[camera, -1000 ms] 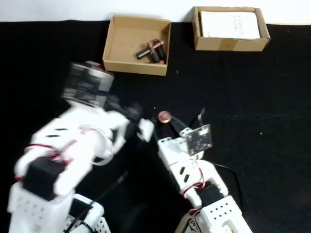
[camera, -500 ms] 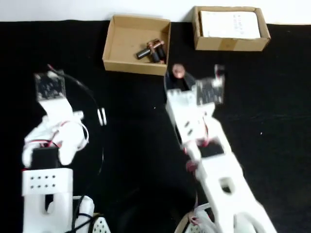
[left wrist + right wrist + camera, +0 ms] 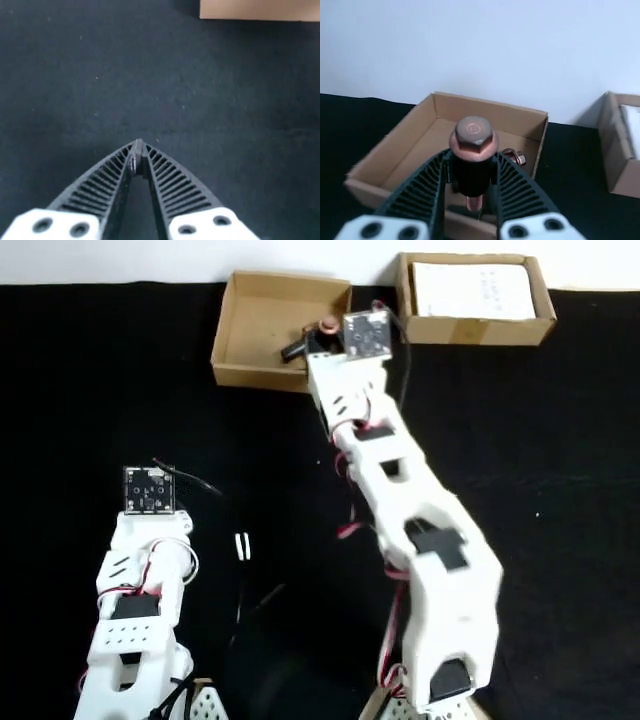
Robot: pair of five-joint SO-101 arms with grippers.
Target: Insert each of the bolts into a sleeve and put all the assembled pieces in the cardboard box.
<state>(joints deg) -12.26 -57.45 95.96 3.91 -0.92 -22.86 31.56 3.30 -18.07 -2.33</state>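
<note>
In the right wrist view my right gripper point(image 3: 472, 172) is shut on an assembled piece point(image 3: 472, 150), a black sleeve with a copper hex-head bolt standing upright in it. It hangs over the near right rim of the open cardboard box point(image 3: 415, 150). Another copper-headed piece point(image 3: 516, 156) lies inside by the right wall. From above, the right gripper point(image 3: 325, 332) reaches the box point(image 3: 250, 310), where dark assembled pieces point(image 3: 295, 348) lie. My left gripper point(image 3: 138, 148) is shut and empty above the black cloth, and the left arm point(image 3: 140, 580) sits folded at the near left.
A second cardboard box point(image 3: 540, 330) holding a white sheet stands to the right of the first, and its side wall point(image 3: 620, 160) also appears in the right wrist view. A box corner point(image 3: 260, 9) shows far ahead of the left gripper. Black cloth covers the table.
The right arm has stretched from the middle of the table out to the cardboard box, carrying the piece. The left arm has drawn back to the near left.
</note>
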